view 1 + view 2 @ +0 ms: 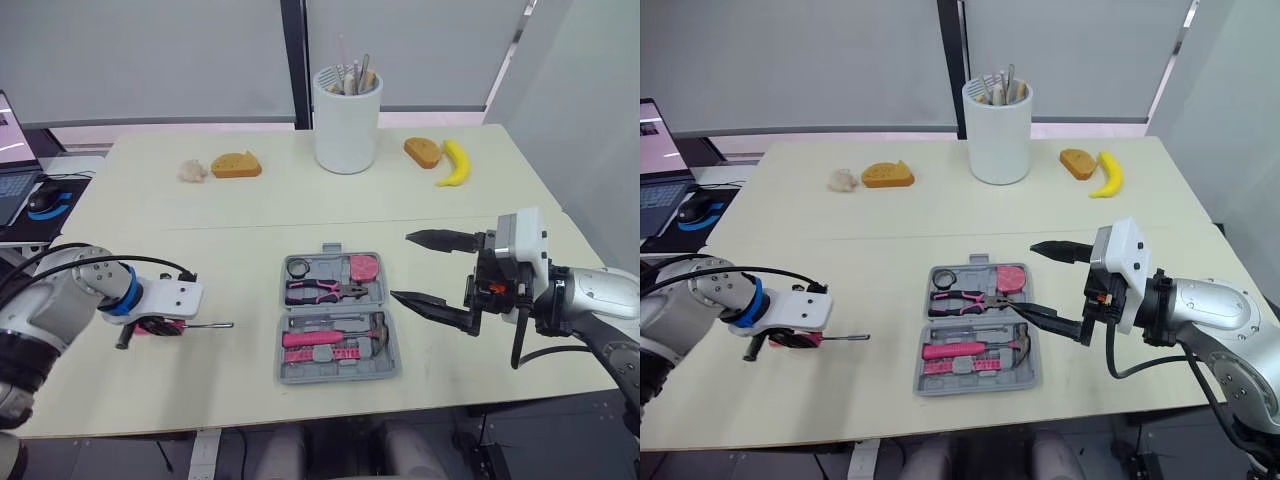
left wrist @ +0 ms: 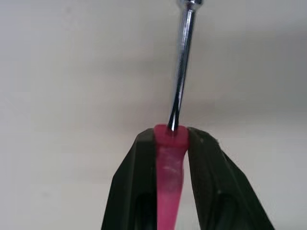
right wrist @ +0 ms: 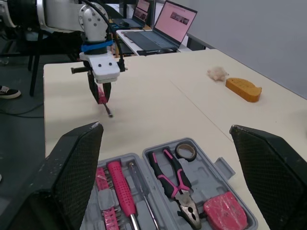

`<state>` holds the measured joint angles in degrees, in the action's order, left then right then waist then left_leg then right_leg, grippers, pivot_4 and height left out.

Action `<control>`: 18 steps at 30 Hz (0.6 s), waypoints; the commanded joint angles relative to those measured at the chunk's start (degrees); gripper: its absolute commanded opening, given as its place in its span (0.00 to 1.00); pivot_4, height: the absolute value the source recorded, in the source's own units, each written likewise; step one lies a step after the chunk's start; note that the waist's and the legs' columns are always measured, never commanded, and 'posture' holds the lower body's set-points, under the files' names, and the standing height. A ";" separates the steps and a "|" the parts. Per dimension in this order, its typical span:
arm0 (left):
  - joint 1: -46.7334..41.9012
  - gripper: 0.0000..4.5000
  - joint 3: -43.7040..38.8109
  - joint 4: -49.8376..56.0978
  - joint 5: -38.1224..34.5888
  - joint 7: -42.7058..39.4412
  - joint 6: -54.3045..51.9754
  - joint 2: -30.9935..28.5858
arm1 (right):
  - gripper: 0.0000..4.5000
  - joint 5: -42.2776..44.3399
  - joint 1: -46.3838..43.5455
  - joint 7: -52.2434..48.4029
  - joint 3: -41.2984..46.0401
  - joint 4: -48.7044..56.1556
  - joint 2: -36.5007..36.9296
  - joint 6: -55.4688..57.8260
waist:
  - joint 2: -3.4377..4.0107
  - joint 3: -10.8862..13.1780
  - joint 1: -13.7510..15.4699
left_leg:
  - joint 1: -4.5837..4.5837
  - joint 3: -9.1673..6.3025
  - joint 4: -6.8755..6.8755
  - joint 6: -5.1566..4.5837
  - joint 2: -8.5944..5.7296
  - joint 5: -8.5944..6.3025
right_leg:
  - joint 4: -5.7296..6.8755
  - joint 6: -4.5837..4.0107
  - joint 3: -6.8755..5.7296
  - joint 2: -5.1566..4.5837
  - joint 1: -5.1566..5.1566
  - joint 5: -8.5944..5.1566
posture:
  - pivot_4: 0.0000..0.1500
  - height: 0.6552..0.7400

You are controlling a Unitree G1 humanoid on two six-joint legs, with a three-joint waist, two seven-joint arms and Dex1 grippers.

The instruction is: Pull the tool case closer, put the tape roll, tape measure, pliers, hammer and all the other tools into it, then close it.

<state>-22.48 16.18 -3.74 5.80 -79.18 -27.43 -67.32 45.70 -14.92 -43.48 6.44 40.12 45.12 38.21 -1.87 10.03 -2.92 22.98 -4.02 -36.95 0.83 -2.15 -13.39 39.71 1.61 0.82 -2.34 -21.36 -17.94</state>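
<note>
Pinching the pink-handled steel screwdriver [image 2: 171, 163] are black left fingers [image 2: 132, 191].

No text, label, brand or number is legible. The laptop screen [image 3: 179, 20] shows pink content with dark marks, too small to read. Any marking on the tool case [image 1: 340, 375] can't be made out.
</note>
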 commanded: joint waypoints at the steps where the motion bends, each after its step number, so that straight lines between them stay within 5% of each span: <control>1: 2.36 0.12 -6.75 9.76 -3.25 5.29 -23.90 1.89 | 1.00 -0.07 0.02 0.75 0.09 1.80 -0.49 -0.97 | 0.00 0.00 0.15 | -0.01 -0.03 0.00 0.00 0.00 0.00 | 0.01 0.01 0.00 0.07 0.00 -0.01 | 1.00 1.00; 9: 2.64 0.12 -11.84 13.17 -7.00 21.16 -45.81 14.82 | 1.00 0.45 1.15 2.27 -0.39 3.10 -1.33 -0.83 | -0.02 0.00 0.94 | 0.02 -0.03 0.01 0.00 0.06 0.00 | 0.00 0.01 0.06 0.06 -0.03 0.00 | 1.00 1.00; 18: -1.43 0.12 -6.93 9.12 -7.71 34.25 -46.26 26.00 | 1.00 1.07 3.50 4.36 0.51 5.24 -1.17 -0.50 | -0.02 -0.02 1.68 | 0.01 -0.03 0.00 0.01 -0.07 0.00 | -0.04 0.00 0.05 -0.13 0.02 0.00 | 1.00 1.00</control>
<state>-23.12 8.34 6.47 -1.66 -46.91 -75.13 -42.16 46.06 -11.70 -39.63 5.59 43.28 43.85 38.16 -1.90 10.01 -1.24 23.00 -4.05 -36.95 0.84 -2.23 -13.39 39.66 1.61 0.87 -2.48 -21.35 -17.94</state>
